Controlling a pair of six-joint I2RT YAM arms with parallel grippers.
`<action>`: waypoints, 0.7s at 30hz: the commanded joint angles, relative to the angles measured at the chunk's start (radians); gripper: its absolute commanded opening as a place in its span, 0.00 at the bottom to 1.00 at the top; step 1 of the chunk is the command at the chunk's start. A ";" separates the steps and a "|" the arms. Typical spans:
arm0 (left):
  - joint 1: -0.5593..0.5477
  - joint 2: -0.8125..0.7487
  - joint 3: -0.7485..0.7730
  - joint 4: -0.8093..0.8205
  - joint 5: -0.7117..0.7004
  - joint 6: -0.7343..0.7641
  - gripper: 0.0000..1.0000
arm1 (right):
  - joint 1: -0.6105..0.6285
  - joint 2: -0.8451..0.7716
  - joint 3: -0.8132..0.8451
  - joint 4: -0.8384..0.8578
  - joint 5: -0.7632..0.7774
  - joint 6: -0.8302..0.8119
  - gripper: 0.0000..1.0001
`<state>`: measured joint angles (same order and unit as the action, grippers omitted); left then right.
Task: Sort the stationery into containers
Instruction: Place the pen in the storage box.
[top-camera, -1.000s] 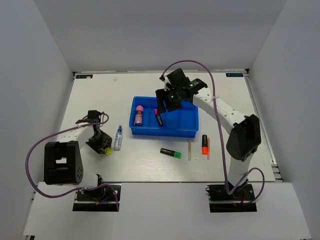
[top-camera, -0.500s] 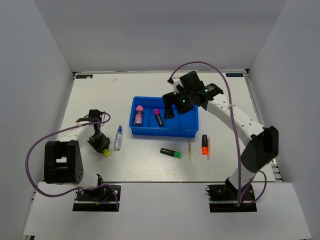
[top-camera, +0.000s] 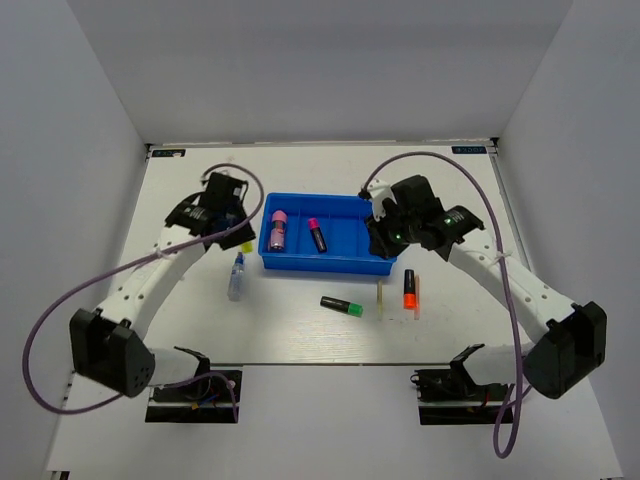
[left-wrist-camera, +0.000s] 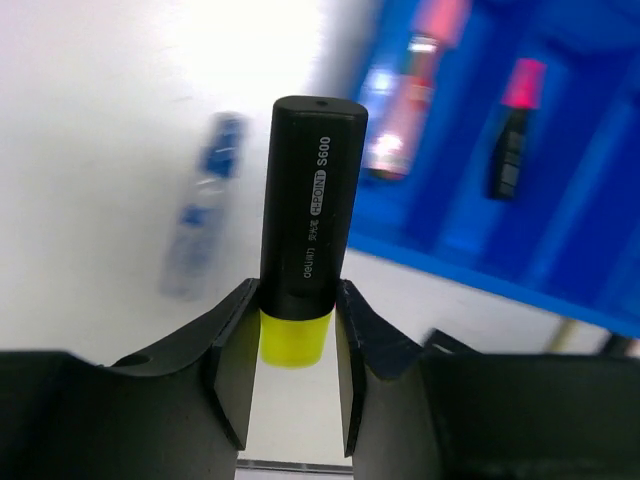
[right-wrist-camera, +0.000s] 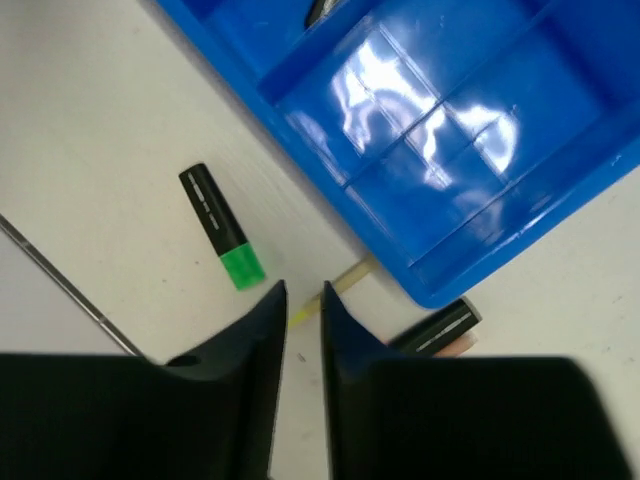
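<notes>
My left gripper (top-camera: 240, 237) (left-wrist-camera: 296, 292) is shut on a black highlighter with a yellow end (left-wrist-camera: 310, 200), held in the air just left of the blue tray (top-camera: 350, 265) (left-wrist-camera: 590, 210). In the tray lie a pink highlighter (top-camera: 316, 235) (left-wrist-camera: 514, 130) and a pink-capped tube (top-camera: 278, 230), in separate compartments. My right gripper (top-camera: 379, 242) (right-wrist-camera: 304, 292) hangs over the tray's (right-wrist-camera: 450, 130) front right corner, its jaws a narrow slit apart with nothing between them. A green highlighter (top-camera: 342, 305) (right-wrist-camera: 220, 240), a pale stick (top-camera: 380, 297) (right-wrist-camera: 345, 285) and an orange highlighter (top-camera: 409, 289) (right-wrist-camera: 440, 328) lie on the table.
A small clear bottle with a blue cap (top-camera: 236, 275) (left-wrist-camera: 200, 220) lies on the table left of the tray. A thin reddish stick (top-camera: 417, 300) lies beside the orange highlighter. Purple cables loop over both arms. White walls close in the table on three sides.
My left arm lifted the yellow highlighter off the table and swung it up toward the tray. My right arm left the pink highlighter in the tray, drew back to the front right corner and narrowed its jaws.
</notes>
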<state>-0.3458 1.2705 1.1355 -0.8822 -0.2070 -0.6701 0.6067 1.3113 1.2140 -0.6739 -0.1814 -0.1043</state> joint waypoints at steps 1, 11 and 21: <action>-0.094 0.146 0.127 0.095 0.118 0.104 0.00 | -0.018 -0.043 -0.074 0.020 0.023 -0.064 0.17; -0.223 0.571 0.541 0.068 0.162 0.191 0.00 | -0.058 -0.181 -0.212 0.074 0.045 -0.144 0.25; -0.262 0.673 0.566 0.071 0.184 0.176 0.11 | -0.123 -0.176 -0.225 0.096 0.261 -0.097 0.52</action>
<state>-0.5888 1.9575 1.6657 -0.8032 -0.0422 -0.4946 0.5022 1.1351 0.9852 -0.6186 -0.0242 -0.2325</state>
